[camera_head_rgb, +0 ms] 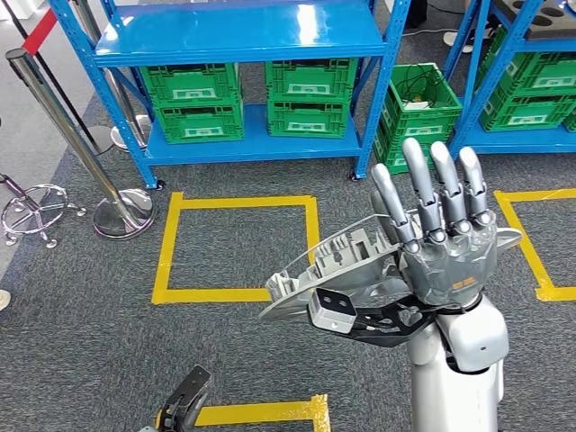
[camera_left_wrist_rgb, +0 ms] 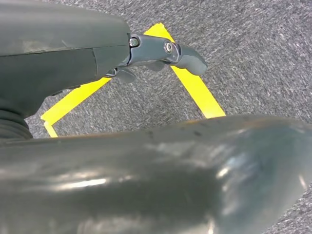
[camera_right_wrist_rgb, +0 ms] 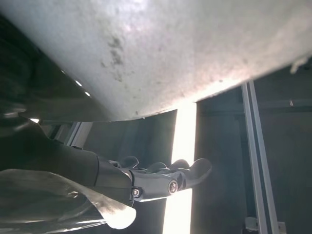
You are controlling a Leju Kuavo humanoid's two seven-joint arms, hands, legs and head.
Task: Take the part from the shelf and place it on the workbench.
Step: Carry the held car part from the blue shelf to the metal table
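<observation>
A: What is the right robot hand [camera_head_rgb: 445, 256] doing?

B: It is raised, back toward the head camera, fingers [camera_head_rgb: 421, 189] stretched upward and slightly apart. The grey part [camera_head_rgb: 339, 270] lies across its palm side, sticking out to the left of the robot hand and a little to the right.

A: Is the part gripped?

B: It is carried by the robot hand. In the right wrist view the pale surface of the part [camera_right_wrist_rgb: 176, 53] runs close over the camera, with the fingers [camera_right_wrist_rgb: 162, 180] below it. How hard the thumb presses, I cannot tell.

A: What does the part look like?

B: A flat, curved grey moulding with ribs, tilted down toward its left end.

A: And the left robot hand [camera_head_rgb: 186, 400]?

B: Low, down and to the left of the right one, above the grey carpet [camera_head_rgb: 81, 342]. In the left wrist view one dark finger [camera_left_wrist_rgb: 165, 51] is extended straight; it holds nothing I can see, but the spread of the rest is hidden.

A: Farther out?

B: Yellow tape [camera_head_rgb: 238, 247] forms a square on the carpet beyond the part. Past that stands a blue shelf [camera_head_rgb: 245, 40] with green crates [camera_head_rgb: 197, 103] on its bottom level. Left of it are chrome barrier posts [camera_head_rgb: 122, 211].
</observation>
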